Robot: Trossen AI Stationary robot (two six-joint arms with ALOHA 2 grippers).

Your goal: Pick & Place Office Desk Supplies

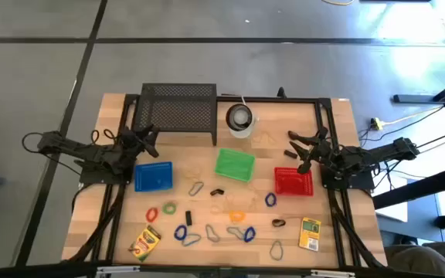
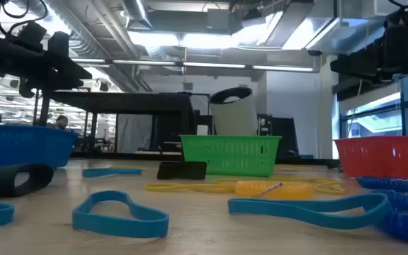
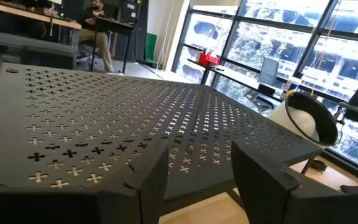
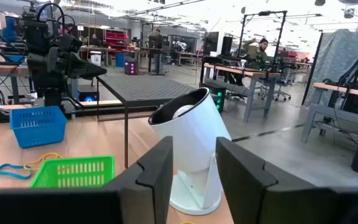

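Jaws parted and empty on both arms (left gripper (image 1: 147,136) by the mesh rack (image 1: 178,108)).

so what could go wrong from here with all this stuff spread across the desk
1. The loops lie close together near the front edge, so a grasp may catch two at once or push a neighbour away.
2. The left gripper, open and empty, hovers beside the black mesh rack; a careless move could clip it.
3. The right gripper, open, is near the tilted white cup and the red basket, either of which it might knock.
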